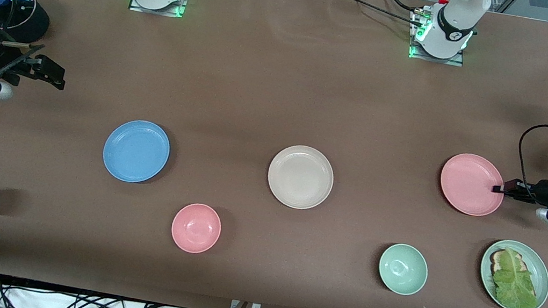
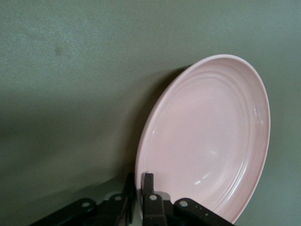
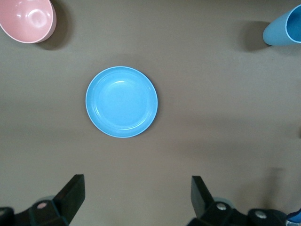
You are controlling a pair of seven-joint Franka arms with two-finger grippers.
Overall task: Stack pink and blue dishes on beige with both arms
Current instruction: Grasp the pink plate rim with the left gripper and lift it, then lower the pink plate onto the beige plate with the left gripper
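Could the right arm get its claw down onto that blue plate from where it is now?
Probably yes. The right claw is open and up in the air, with the blue plate lying flat and alone on bare table. Nothing stands between them.

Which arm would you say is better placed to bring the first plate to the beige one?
Left: its gripper is already pinching the pink plate rim, while the right gripper hangs open high above the blue plate.

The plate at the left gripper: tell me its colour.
Pink plate, clearest in the left wrist view; the left gripper grips its rim.
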